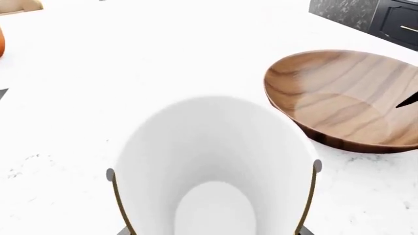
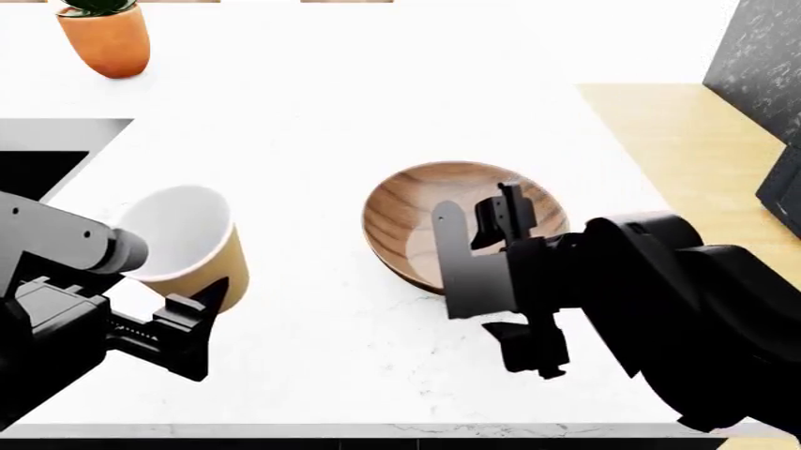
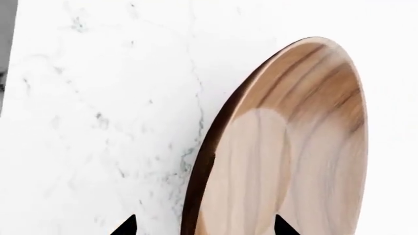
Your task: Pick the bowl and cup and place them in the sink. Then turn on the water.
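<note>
Tan paper is soft, so watch that cup (image 2: 188,246). Your left claw (image 1: 214,169) has its two thin fingers (image 1: 116,196) pressed on each side of it, grasping the cup, and the cup looks tipped with its white mouth facing up and away. If you squeeze harder it could bend, and if you swing fast it could slip out before you reach the sink (image 2: 51,159) at the far left.

Your right claw (image 3: 203,226) sits with one tip on each side of the near rim of the wooden bowl (image 2: 457,225). The tips look spread apart, not pinching yet. The rim is thin and slanted. If you close too near the edge, I think the bowl could tilt, slide on the white bench (image 2: 375,112), or pop free.

Your left arm reaches in low from the near left. Your right arm bends in from the near right, its wrist above the bowl's near edge.

The bowl rests on the bench, near the cup but not touching it. The orange pot (image 2: 108,37) stands far off at the back left.
</note>
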Robot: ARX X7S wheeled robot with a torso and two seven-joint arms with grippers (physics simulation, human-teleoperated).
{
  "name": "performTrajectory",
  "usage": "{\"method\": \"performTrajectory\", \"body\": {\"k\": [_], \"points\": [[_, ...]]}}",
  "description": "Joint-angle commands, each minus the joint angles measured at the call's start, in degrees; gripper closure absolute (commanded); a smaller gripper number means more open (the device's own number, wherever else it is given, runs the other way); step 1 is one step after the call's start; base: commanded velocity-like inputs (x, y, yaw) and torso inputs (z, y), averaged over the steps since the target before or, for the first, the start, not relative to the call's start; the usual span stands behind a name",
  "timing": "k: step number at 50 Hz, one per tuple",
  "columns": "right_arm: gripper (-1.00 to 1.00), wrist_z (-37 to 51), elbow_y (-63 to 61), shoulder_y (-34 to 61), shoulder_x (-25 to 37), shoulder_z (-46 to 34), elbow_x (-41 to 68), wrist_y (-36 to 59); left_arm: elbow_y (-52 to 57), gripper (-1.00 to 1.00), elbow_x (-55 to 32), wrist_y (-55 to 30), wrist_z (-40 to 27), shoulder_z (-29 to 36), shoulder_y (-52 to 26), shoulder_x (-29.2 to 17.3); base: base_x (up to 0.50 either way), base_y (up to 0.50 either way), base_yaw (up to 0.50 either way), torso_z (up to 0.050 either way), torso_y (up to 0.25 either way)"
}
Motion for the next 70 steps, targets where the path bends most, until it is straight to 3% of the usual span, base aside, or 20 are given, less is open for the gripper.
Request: {"method": "performTrajectory", "body": {"k": [1, 13, 14, 38, 54, 70], "points": [[-1.00, 0.71, 3.54, -1.10, -1.79, 0.00, 0.56, -0.73, 0.12, 1.00, -0.42, 0.90, -0.30, -0.04, 0.50, -0.28, 0.00, 0.00, 0.00, 0.000, 0.000], [-1.00, 0.72, 5.80, -1.02, -2.52, -0.54, 0.29, -1.04, 0.20, 1.00, 0.34, 1.14, 0.45, -0.05, 0.84, -0.30, 0.00, 0.00, 0.00, 0.000, 0.000], [1.00, 0.73, 5.83, -1.03, -2.50, -0.61, 0.24, -1.01, 0.23, 1.00, 0.41, 1.18, 0.53, -0.13, 0.96, -0.31, 0.00, 0.00, 0.00, 0.000, 0.000], [1.00, 0.13, 4.97, 0.62, -1.73, -1.04, -0.64, -0.30, 0.56, 1.00, 1.36, 2.01, 1.77, -0.88, 2.09, -0.65, 0.00, 0.00, 0.00, 0.000, 0.000], [1.00, -2.93, -8.27, 9.99, 4.22, -1.28, -6.29, 3.17, 0.51, 1.00, 3.34, 2.24, 2.81, 0.50, 0.79, 0.39, 0.00, 0.00, 0.00, 0.000, 0.001], [1.00, -0.49, -17.13, 7.56, 8.39, 6.96, -2.36, 11.19, -1.21, 1.00, 3.19, 2.18, 0.49, 3.86, -5.30, -0.65, 0.00, 0.00, 0.00, 0.000, 0.001]]}}
